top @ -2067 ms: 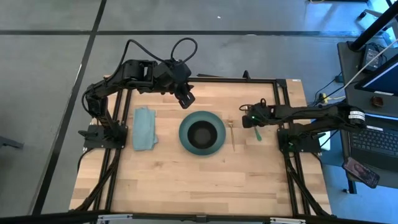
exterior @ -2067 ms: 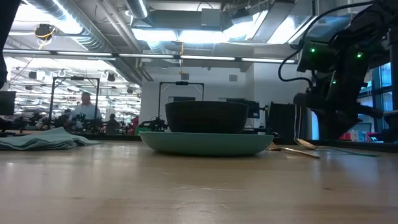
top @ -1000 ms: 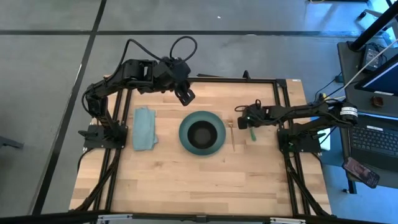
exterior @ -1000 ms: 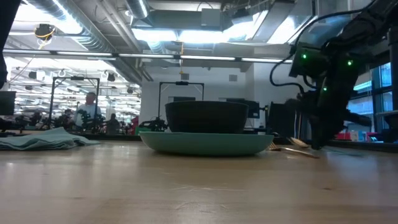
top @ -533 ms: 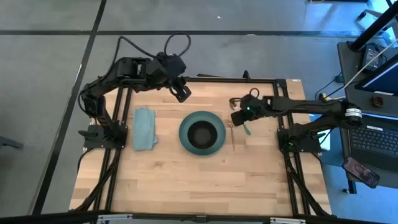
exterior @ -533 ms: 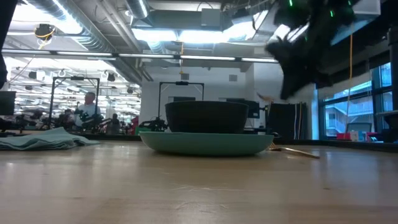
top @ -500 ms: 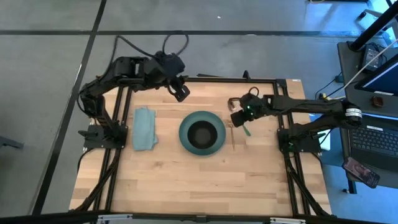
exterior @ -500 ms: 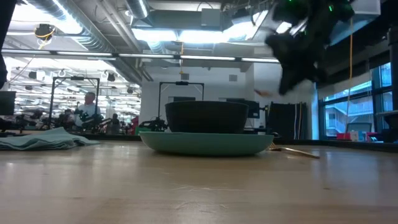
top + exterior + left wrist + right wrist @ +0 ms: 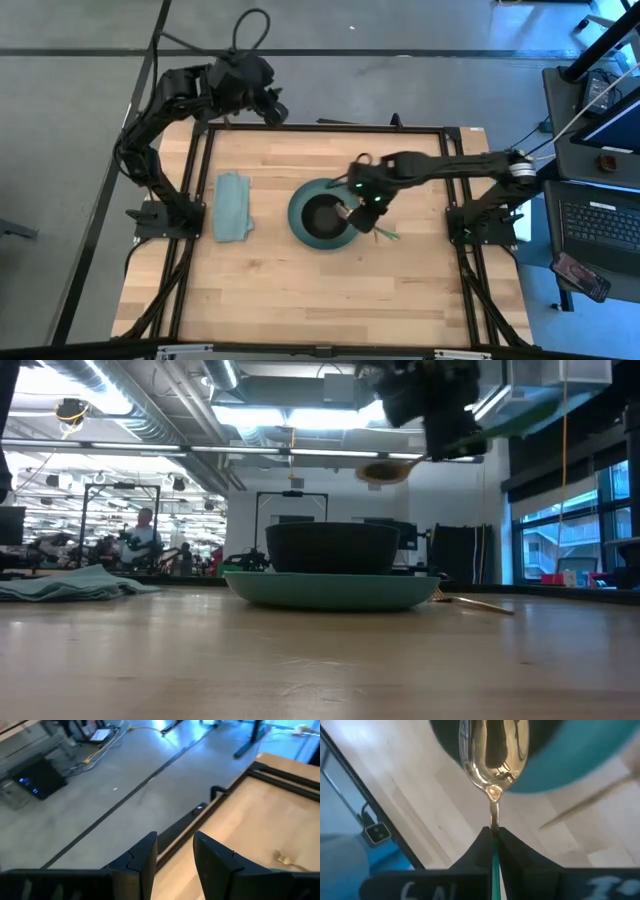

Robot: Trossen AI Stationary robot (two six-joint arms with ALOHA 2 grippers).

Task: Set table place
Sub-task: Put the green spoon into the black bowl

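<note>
A teal plate (image 9: 300,228) with a black bowl (image 9: 322,214) in it stands mid-table, also in the low view (image 9: 330,590). A folded teal napkin (image 9: 233,205) lies flat to its left. A gold fork (image 9: 478,603) lies right of the plate, mostly under my right arm in the high view. My right gripper (image 9: 357,210) is shut on the gold spoon (image 9: 493,750) with a teal handle (image 9: 386,234), above the plate's right side. My left gripper (image 9: 272,108) is open and empty beyond the table's far edge. My right gripper pinches the spoon between its two fingers where the gold neck meets the teal handle (image 9: 493,829). The spoon runs along the fingers, its bowl (image 9: 383,471) sticking out ahead and the handle trailing behind. It is lifted clear, about level, above the black bowl.
The wooden table (image 9: 300,300) has bare room along its near half. A black rail frame (image 9: 455,160) borders it. A desk with a keyboard (image 9: 600,222) and a phone stands off the right edge. People show far off in the room behind (image 9: 140,530).
My right gripper, shut on the spoon, has lifted it off the table right of the fork and carried it up and left, over the plate's right side. My left arm has drawn back toward the far left, past the table's far edge.
</note>
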